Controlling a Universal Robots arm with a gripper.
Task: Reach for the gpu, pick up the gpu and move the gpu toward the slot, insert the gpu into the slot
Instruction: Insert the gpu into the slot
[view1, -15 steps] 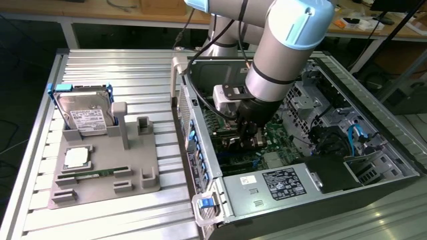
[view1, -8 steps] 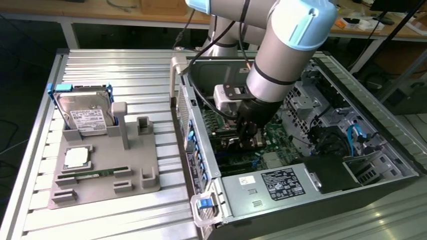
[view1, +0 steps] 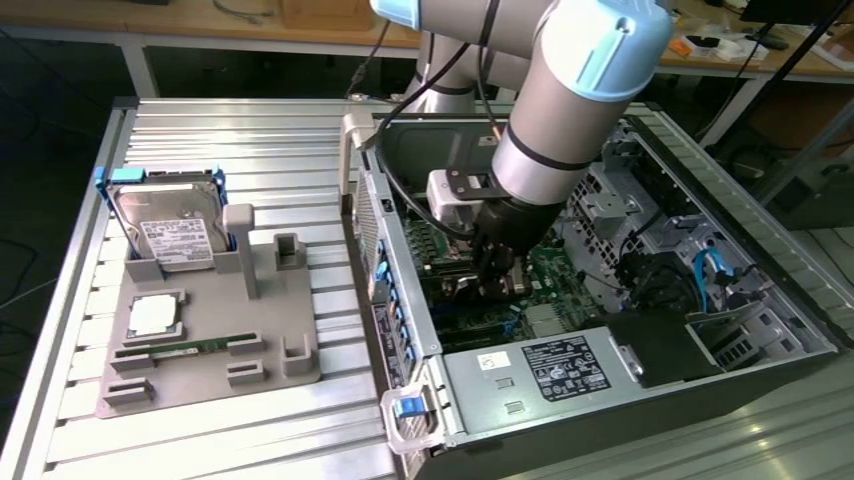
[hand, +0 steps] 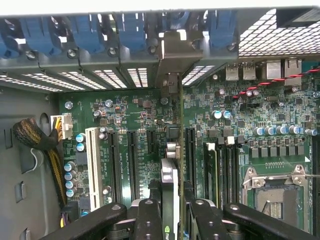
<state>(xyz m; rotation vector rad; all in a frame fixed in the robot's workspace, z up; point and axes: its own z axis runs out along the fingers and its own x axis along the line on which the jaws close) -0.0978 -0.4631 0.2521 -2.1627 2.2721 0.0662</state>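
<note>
The gpu (hand: 170, 175) appears edge-on in the wrist view, standing upright over the green motherboard (hand: 135, 110) with its silver end bracket (hand: 172, 55) against the case's rear wall. My gripper (hand: 172, 220) is shut on the card's upper edge, one black finger (hand: 149, 217) on each side. In the exterior view the gripper (view1: 491, 275) reaches down deep inside the open computer case (view1: 400, 330). The slot lies under the card and is hidden by it; black connectors (hand: 134, 160) run parallel on both sides.
A grey fixture (view1: 267, 330) at the exterior view's left holds a hard drive (view1: 167, 230), a CPU (view1: 154, 315) and a memory stick (view1: 187, 348). Inside the case are a power supply (view1: 567, 365), the CPU socket (hand: 275, 190), a white connector (hand: 92, 165) and a braided cable bundle (hand: 35, 140).
</note>
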